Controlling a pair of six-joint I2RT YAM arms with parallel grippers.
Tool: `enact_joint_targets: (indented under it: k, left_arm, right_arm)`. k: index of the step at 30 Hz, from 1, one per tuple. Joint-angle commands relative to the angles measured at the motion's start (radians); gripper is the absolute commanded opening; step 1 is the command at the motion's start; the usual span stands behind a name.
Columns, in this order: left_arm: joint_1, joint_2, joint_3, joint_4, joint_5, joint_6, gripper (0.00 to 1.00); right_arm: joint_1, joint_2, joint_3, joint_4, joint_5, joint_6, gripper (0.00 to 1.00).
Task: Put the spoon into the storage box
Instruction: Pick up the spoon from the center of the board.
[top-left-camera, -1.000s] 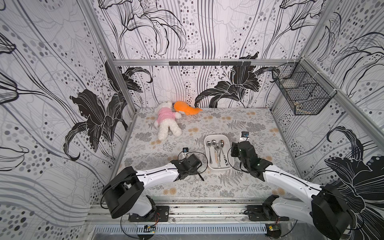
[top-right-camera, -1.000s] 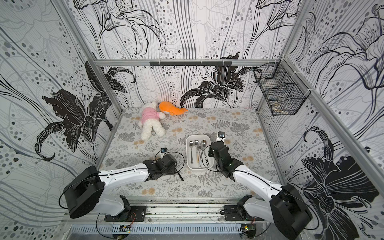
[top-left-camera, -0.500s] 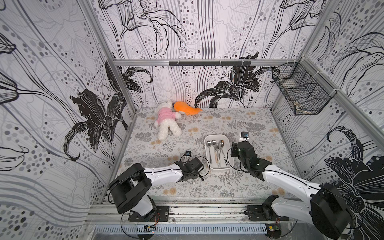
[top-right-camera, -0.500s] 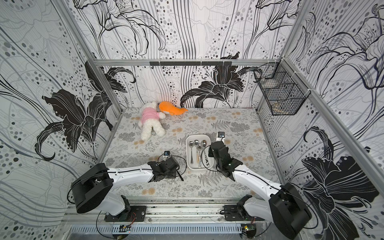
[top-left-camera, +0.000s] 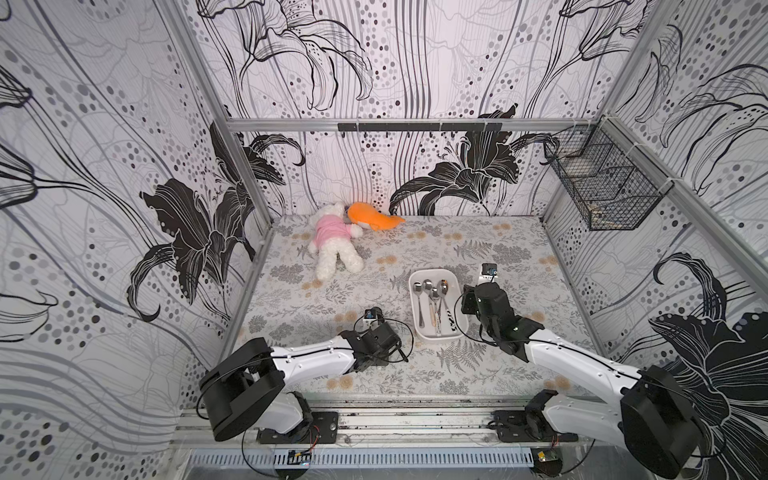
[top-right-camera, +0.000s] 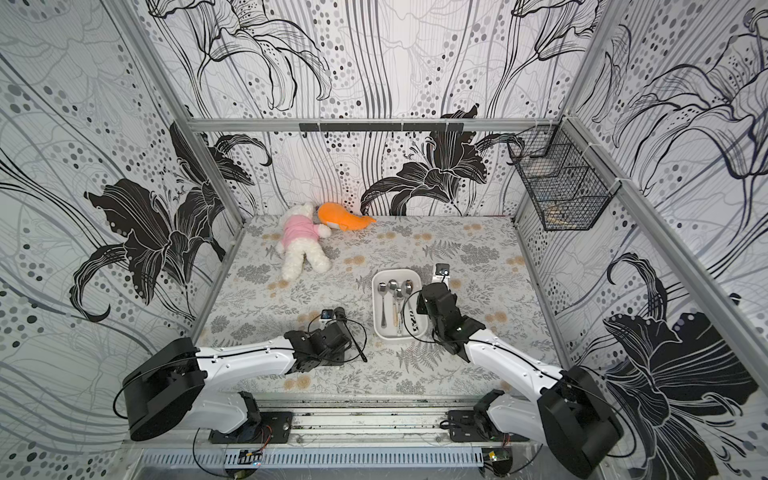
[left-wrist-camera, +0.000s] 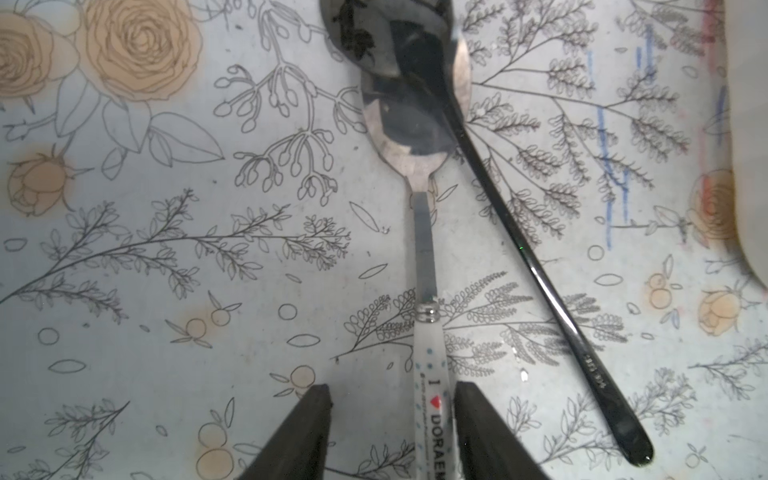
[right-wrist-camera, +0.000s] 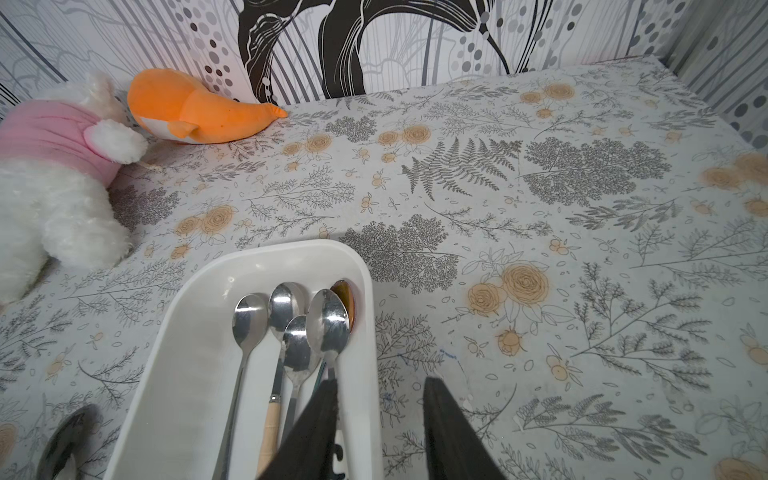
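A spoon (left-wrist-camera: 424, 232) with a silver bowl and a white printed handle lies on the table left of the storage box. A black spoon (left-wrist-camera: 519, 249) lies across its bowl. My left gripper (left-wrist-camera: 390, 390) is open just above the table. The white handle lies between its fingers, close to one finger with a gap to the other. The storage box (top-left-camera: 432, 271) (top-right-camera: 395, 271) is a shallow white tray holding several spoons (right-wrist-camera: 328, 320). My right gripper (right-wrist-camera: 382, 380) is open well above the table by the box's right side.
A white plush bear in a pink shirt (top-left-camera: 334, 245) and an orange plush (top-left-camera: 370, 216) lie at the back left of the table. A black wire basket (top-left-camera: 602, 187) hangs on the right wall. The black spoon's handle (top-right-camera: 355, 340) sticks out beside the left wrist.
The left gripper's fingers have come closer together around the white handle. The right arm and the storage box have not moved.
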Motion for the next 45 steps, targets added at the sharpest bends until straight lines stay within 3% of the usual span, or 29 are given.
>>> enact_joint_targets:
  k: [1, 17, 26, 41, 45]
  left_arm:
    - [-0.009, 0.023, -0.039, -0.080, 0.050, -0.026, 0.43]
    - [-0.012, 0.052, -0.024, -0.107, -0.013, -0.057, 0.00]
    - [-0.011, 0.045, 0.105, -0.247, -0.180, -0.064, 0.00]
    - [0.015, 0.136, 0.355, -0.489, -0.351, 0.039, 0.00]
    - [0.024, 0.095, 0.358, -0.454, -0.348, 0.051, 0.00]
  right_arm:
    - [-0.002, 0.001, 0.005, -0.006, 0.015, 0.011, 0.39]
    - [-0.002, 0.001, 0.009, -0.015, 0.023, 0.011, 0.38]
    - [-0.002, 0.005, 0.012, -0.017, 0.020, 0.011, 0.38]
    - [-0.002, -0.010, 0.009, -0.021, 0.034, 0.008, 0.38]
    - [-0.001, -0.012, 0.007, -0.022, 0.035, 0.008, 0.38]
